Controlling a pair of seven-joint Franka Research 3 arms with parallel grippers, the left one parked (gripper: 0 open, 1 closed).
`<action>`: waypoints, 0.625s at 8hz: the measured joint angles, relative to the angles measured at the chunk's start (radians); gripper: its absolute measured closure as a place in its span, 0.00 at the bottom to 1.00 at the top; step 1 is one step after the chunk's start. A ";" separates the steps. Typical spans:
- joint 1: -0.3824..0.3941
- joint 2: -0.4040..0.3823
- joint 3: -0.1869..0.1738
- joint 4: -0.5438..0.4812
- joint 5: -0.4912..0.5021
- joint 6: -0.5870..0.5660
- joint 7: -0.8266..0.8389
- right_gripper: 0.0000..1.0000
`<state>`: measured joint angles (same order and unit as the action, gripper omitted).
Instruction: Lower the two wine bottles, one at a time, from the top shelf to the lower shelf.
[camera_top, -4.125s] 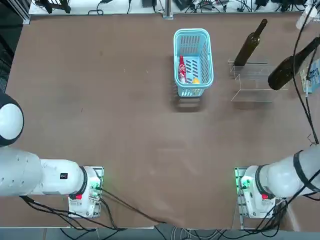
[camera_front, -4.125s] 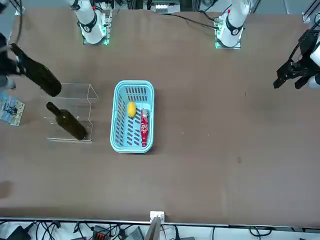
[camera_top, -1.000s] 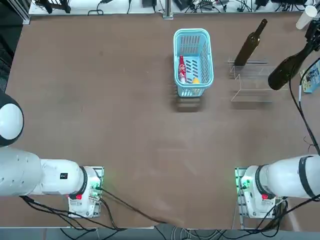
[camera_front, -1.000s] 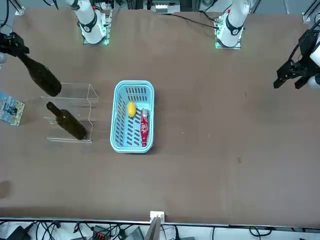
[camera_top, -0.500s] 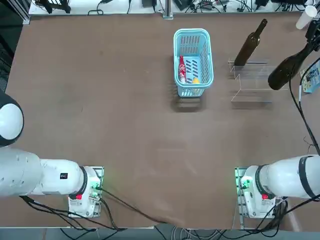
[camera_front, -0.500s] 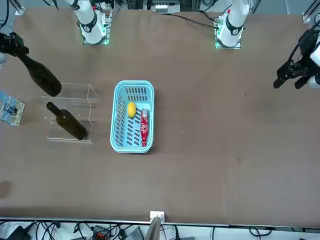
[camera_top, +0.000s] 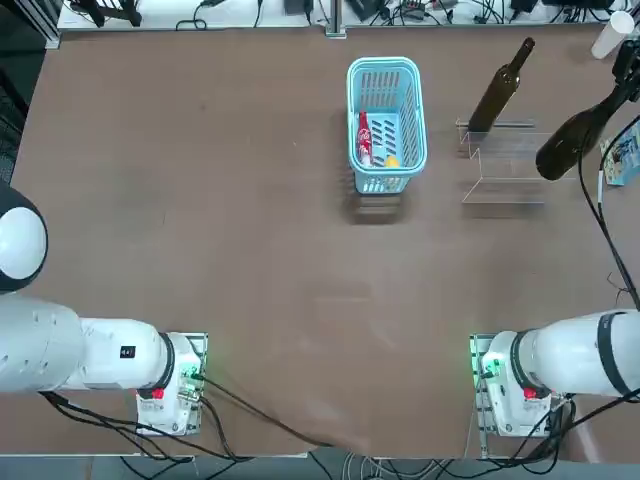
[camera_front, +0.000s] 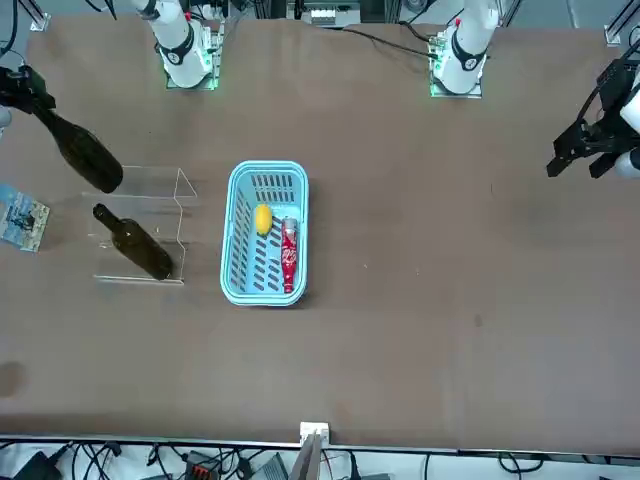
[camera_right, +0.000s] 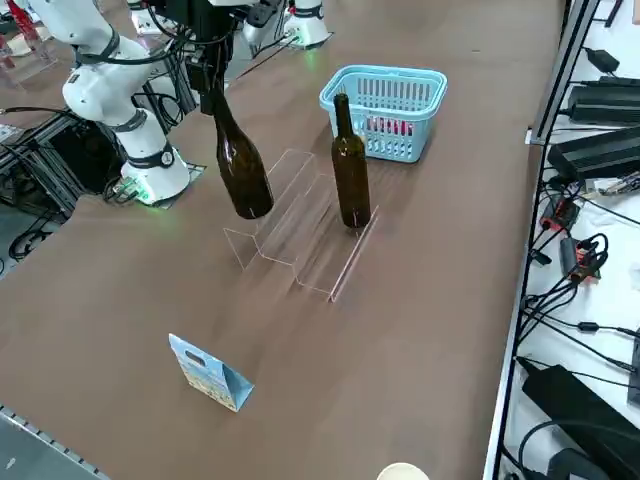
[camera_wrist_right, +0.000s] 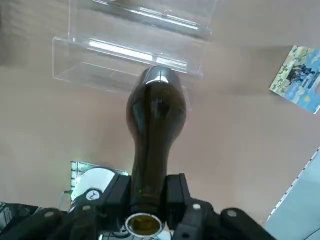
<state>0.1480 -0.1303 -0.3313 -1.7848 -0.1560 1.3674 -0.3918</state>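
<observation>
**Dark glass bottle standing, gripped by its neck, at the stand's near step**

Dark olive-brown glass is filling the wrist view: the gripped wine bottle (camera_wrist_right: 156, 120) is standing upright, its long axis running straight down from the right gripper (camera_wrist_right: 146, 197), whose two black fingers are clamped together on the neck just under the mouth. In the side view the same bottle (camera_right: 236, 155) is standing with its base at the near edge of the clear acrylic stand (camera_right: 296, 222), on the side facing the working arm; the base is resting on the acrylic. The right gripper (camera_right: 205, 72) is sitting directly over it, fingers pointing down.

The second wine bottle (camera_right: 350, 165) is standing upright on the stand's far step, toward the table's outer edge and apart from the gripped one. Which step is the raised one is hard to read through the clear plastic, so how far the task stands is left open.

The coming move is turning on one relation: the bottle is lying straight below the hand, so travel is likely going to be a lift or a sideways shift keeping that axis vertical.

Beyond the stand, a light-blue plastic basket (camera_top: 386, 125) is holding a small red bottle (camera_top: 364, 139) and a yellow item (camera_front: 262, 219). A small printed card (camera_right: 209, 373) is standing on the brown table (camera_top: 250, 250)
</observation>
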 joint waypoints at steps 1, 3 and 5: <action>0.000 0.000 0.001 0.001 0.000 0.002 0.000 0.60; 0.000 0.011 0.004 0.020 0.000 0.018 0.000 0.60; 0.001 0.060 0.013 0.100 0.000 0.028 -0.036 0.60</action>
<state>0.1494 -0.0702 -0.3183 -1.6851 -0.1560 1.3959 -0.4281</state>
